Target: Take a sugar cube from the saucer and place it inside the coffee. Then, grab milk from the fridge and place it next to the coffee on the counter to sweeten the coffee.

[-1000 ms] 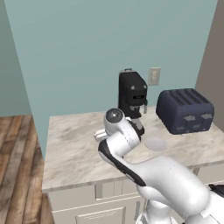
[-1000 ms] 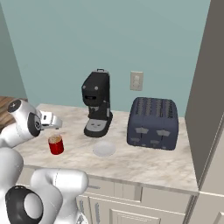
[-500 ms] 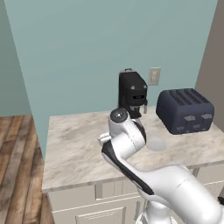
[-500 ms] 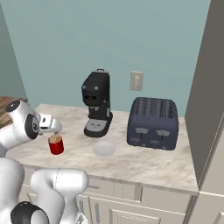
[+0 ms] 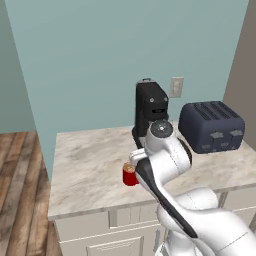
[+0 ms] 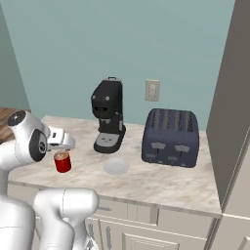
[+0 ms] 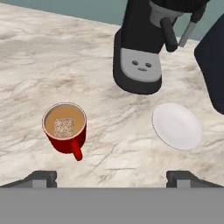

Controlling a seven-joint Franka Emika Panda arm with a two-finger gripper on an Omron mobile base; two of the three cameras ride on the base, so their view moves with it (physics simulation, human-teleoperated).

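The coffee [image 7: 64, 127] is a red mug on the counter [image 7: 65, 57], and the sugar cube [image 7: 63, 127] lies in its brown liquid. Right of it the white saucer [image 7: 176, 125] is bare. My gripper [image 7: 113, 178] hangs above the counter just in front of both, open, with nothing between its widely spread fingertips [image 7: 41, 177]. From the right base view the gripper [image 6: 61, 139] hovers just over the mug [image 6: 62, 161], with the saucer [image 6: 116, 166] to its right. The mug [image 5: 130, 175] peeks out beside my arm in the left base view. The milk is out of view.
A black coffee machine [image 6: 108, 114] stands just behind the mug and saucer. A dark blue toaster [image 6: 171, 136] sits further right. A tall grey panel [image 6: 234, 97] rises at the counter's right end. The counter's front edge [image 6: 146, 200] runs close below the mug.
My arm has swung a little to the right, and the hand has shifted slightly over the mug. The jaws stay open and the mug and saucer have not moved.
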